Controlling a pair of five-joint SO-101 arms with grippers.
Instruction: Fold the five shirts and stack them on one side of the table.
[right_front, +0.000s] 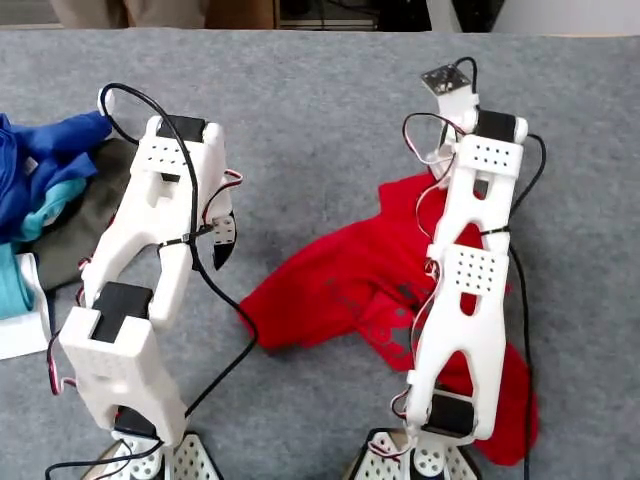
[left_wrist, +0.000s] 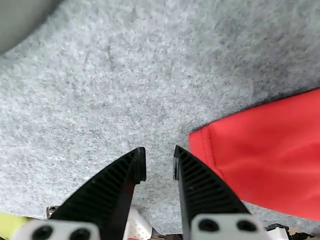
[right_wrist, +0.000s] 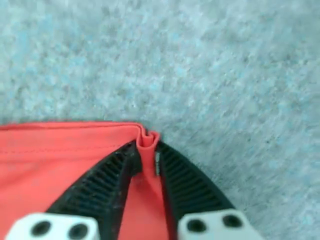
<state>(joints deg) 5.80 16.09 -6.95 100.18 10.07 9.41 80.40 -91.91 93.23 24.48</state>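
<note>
The red shirt (right_front: 360, 290) lies rumpled on the grey table covering (right_front: 320, 90). A small fold of its hemmed edge stands up right between the tips of the right gripper (right_wrist: 146, 147) — the black ridged fingers (right_wrist: 185, 185) are closing on that fold. The rest of the shirt spreads back under them and off to one side, and bare felt lies beyond the tips. The left gripper (left_wrist: 159, 162) hangs over bare felt with its fingers slightly parted and nothing between them — a hemmed end of the red shirt lies just beside one finger, apart from it. Well away from both pairs of fingers, on the other side of the left arm (right_front: 150, 260), a heap of shirts (right_front: 45, 180) in blue, teal and a dark colour sits at the table's edge.
</note>
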